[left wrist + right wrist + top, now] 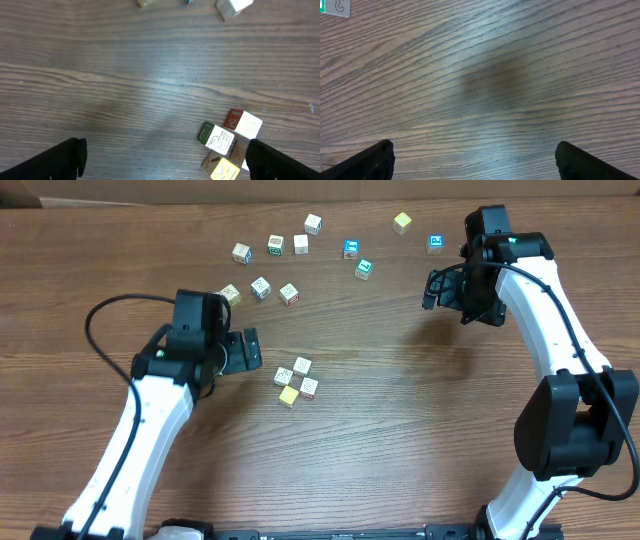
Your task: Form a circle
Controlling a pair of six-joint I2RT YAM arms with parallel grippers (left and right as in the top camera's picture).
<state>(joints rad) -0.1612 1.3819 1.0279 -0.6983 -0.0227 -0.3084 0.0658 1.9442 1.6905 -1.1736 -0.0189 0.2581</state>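
Observation:
The circle (296, 381) is a tight cluster of small cubes in the middle of the table: three whitish printed ones and a yellow cube (289, 396) at its front. My left gripper (252, 351) stands open just left of the cluster, touching nothing. In the left wrist view the cluster (220, 139) lies at the lower right, close to the right finger (280, 162), and the left gripper (165, 167) holds nothing. My right gripper (433, 289) hovers open at the far right, over bare wood. The right gripper (475, 167) has nothing between its fingers.
Several loose printed cubes lie scattered across the back of the table, from a whitish cube (241, 253) on the left to a blue cube (436, 244) near the right arm. A yellowish cube (402, 222) sits farthest back. A cube corner (335, 6) shows at the top left of the right wrist view.

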